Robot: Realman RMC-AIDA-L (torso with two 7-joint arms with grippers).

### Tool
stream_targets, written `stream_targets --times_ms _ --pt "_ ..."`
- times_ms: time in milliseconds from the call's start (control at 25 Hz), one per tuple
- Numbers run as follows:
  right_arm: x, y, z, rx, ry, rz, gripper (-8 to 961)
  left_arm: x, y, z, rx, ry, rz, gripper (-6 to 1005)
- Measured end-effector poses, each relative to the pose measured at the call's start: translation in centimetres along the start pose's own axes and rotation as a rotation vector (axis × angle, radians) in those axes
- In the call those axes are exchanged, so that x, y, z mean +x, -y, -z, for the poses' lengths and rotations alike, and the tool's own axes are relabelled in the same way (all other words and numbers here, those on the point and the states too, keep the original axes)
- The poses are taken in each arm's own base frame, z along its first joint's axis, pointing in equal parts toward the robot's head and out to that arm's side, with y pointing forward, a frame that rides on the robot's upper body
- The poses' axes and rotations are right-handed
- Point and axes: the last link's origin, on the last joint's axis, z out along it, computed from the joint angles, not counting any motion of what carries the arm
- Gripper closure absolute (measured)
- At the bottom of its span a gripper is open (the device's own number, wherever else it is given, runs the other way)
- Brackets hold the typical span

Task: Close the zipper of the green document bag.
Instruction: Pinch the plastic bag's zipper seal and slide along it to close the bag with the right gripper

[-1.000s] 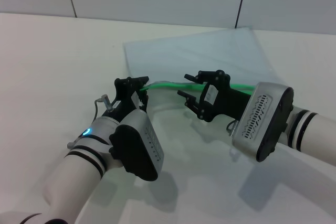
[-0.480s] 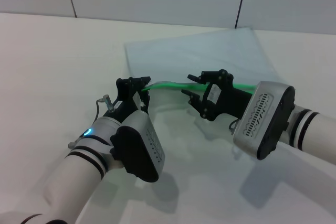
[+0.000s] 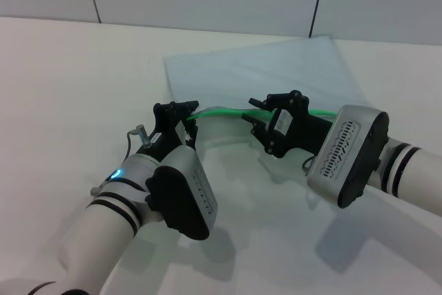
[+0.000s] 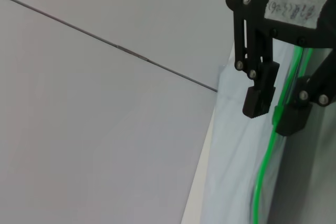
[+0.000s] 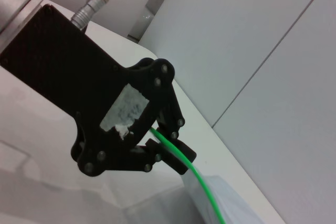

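Zipper: the zipper is a thin bright green strip along the near long edge of the bag, running between the two grippers; in the left wrist view it bows slightly instead of lying straight.
Slider tab: cannot be picked out for certain; a small green nub sits between the right gripper's fingers in the left wrist view, but I cannot tell whether that is the tab.
Bag: the green document bag lies flat on the white table, a pale translucent sheet angled away from the robot, its zip edge lifted a little off the surface.
Handling: judged light, thin and floppy, with slick plastic faces; the strip will likely buckle if pushed, so one end wants pinning while the slider is pulled along.
Where to hold: on the green edge itself, at its end and at the slider, not on the soft sheet.
Left gripper: the left gripper is at the strip's left end, fingers clenched on the green edge, as the right wrist view shows.
Right gripper: the right gripper is farther along the strip, fingers clamped on it.
Risk: the strip may slip from the pinch.
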Motion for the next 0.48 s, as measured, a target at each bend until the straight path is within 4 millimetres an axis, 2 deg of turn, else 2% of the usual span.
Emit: stream_targets --times_ms 480 --pt "0.02 0.01 0.01 -0.001 -0.001 0.003 741 0.18 0.01 -0.02 0.000 -0.009 -0.009 946"
